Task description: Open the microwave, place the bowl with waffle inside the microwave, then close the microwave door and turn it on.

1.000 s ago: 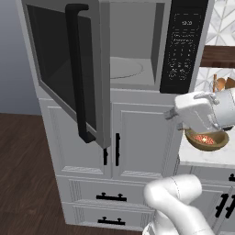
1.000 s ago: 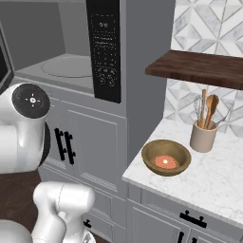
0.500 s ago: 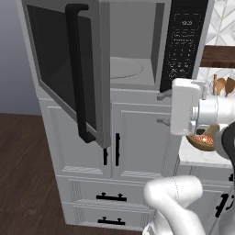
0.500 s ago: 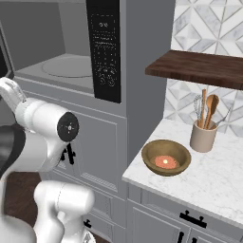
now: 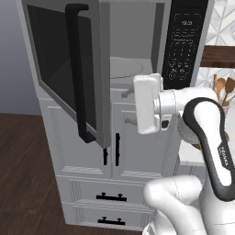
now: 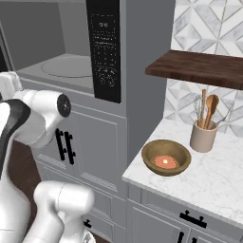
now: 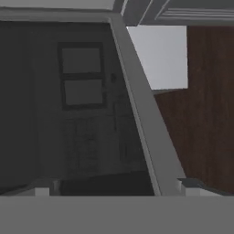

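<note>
1. Fingers (image 7: pixel 189 185) of the gripper (image 5: pixel 127 106) stand spread wide, holding nothing, near the microwave door (image 5: pixel 64 69).
2. That door hangs open on the microwave (image 6: pixel 102 45), baring its grey cavity.
3. On the white marble counter (image 6: pixel 223 182), the bowl (image 6: pixel 166 156) holds the waffle (image 6: pixel 164 162), just beside a beige crock (image 6: pixel 203 135) of wooden spoons, under a dark wooden shelf (image 6: pixel 201 66).
4. Compared with a second ago, the arm has swung left across the cabinet front toward the microwave door.
</note>
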